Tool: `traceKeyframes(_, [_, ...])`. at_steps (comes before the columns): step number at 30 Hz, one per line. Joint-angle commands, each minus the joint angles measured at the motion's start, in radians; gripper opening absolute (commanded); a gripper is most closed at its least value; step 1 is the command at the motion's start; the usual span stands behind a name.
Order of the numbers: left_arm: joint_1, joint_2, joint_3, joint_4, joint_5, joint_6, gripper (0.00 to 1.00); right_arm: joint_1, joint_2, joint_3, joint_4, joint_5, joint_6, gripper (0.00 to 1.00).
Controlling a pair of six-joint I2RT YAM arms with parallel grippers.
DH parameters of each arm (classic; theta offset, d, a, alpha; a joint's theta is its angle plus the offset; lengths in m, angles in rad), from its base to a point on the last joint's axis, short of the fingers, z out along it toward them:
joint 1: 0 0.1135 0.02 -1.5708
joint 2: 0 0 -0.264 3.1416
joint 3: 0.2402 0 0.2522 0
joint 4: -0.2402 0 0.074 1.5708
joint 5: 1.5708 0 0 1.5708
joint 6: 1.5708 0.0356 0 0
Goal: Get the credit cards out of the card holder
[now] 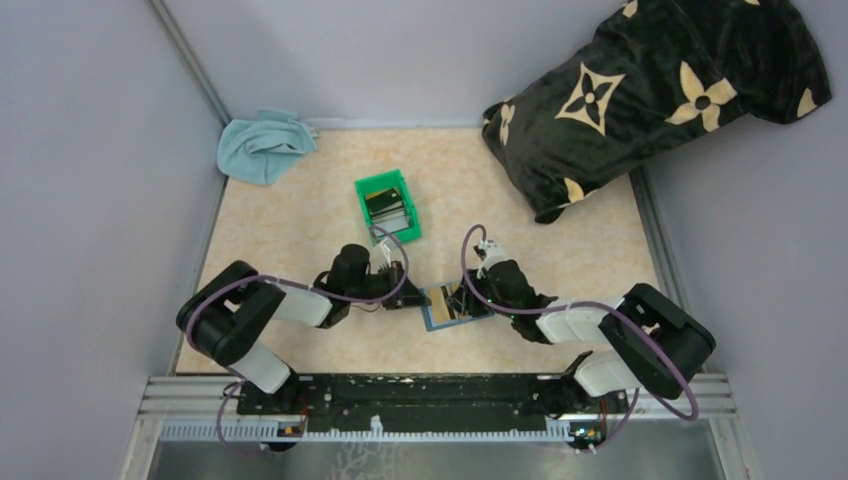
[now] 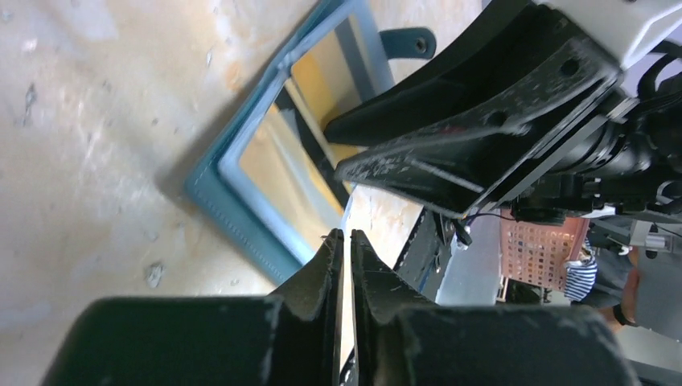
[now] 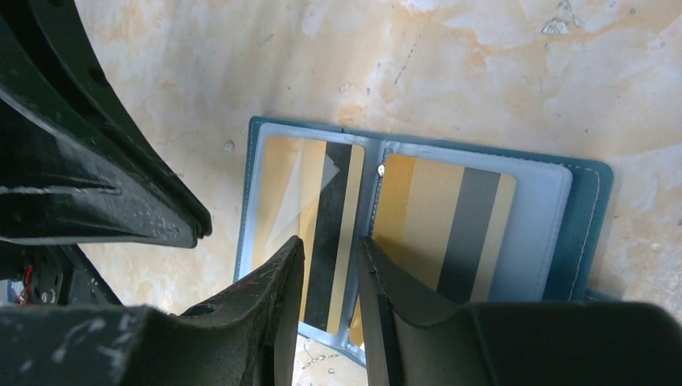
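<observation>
Extracting step in hand, by judgement; entries as follows.
- left hand (image 2: pixel 343 249): fingers pressed together but for a sliver, nothing seen held, just beside the card holder's left edge.
- card holder (image 3: pixel 589 215): lying open on the counter (image 1: pixel 300 210).
- credit cards (image 3: pixel 438 217): two, tan and striped, both seated in the card holder's pockets.
- right hand (image 3: pixel 330 246): narrowly spread, poised over one pocketed card.
- next move, likely: pinch that card's exposed edge and slide it out while the card holder is pinned.

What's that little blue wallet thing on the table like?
The card holder lies open and flat on the beige table. Teal, stitched outside; pale-blue clear sleeves inside, each holding a gold card with a dark stripe. A snap tab juts from one edge. The right gripper hovers at its middle fold; contact unclear.
</observation>
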Motion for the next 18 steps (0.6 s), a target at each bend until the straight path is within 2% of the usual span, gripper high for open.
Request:
traceKeyframes(1, [-0.009, 0.000, 0.070, -0.087, -0.012, 0.060, 0.13, -0.007, 0.019, -0.011, 0.084, -0.021, 0.008, 0.32])
traceKeyframes(9, [-0.023, 0.093, 0.062, -0.029, 0.008, 0.033, 0.13, -0.021, 0.028, -0.020, 0.119, -0.054, 0.032, 0.32])
traceKeyframes(18, [-0.022, 0.115, 0.028, -0.073, -0.032, 0.068, 0.13, -0.035, 0.068, -0.027, 0.166, -0.086, 0.049, 0.31])
